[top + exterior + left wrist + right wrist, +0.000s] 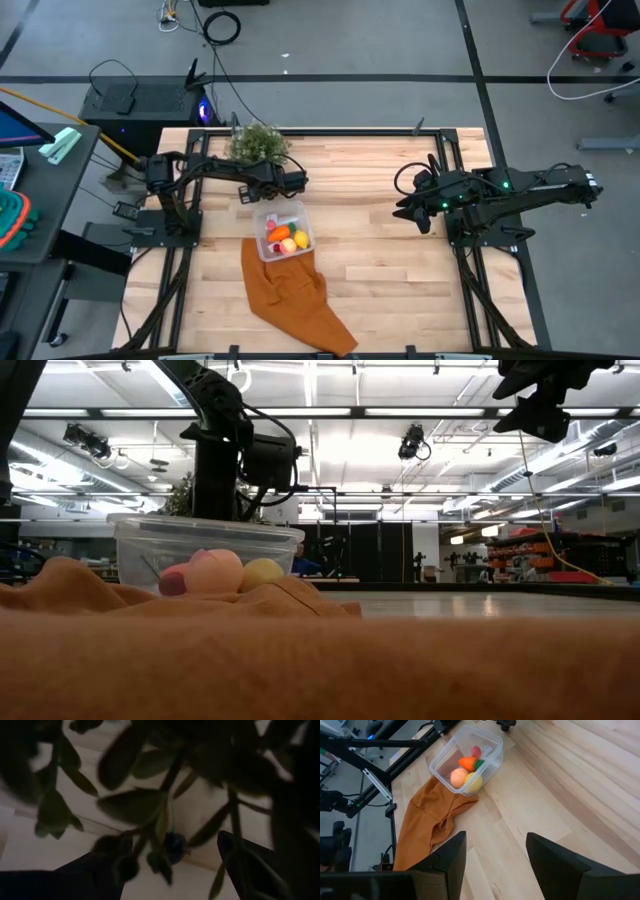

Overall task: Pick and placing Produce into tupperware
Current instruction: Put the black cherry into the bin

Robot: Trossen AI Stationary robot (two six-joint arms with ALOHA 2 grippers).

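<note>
Clear plastic, the tupperware (283,231) sits at centre with the produce (284,239) already inside, its lower edge on the cloth (292,294). Left gripper (170,862), parted and empty, noses into the plant (258,143) at eleven o'clock — better to lift clear slowly. Right gripper (495,857) waits at three o'clock, parted too.

no readable text in any view

nothing on the tupperware (283,231), the rust-orange cloth (293,295), the wooden table (400,270) or the arms carries letters, numbers or a brand that can be made out; any marking on the box wall is too small to read, and the room behind shows no legible sign.
</note>
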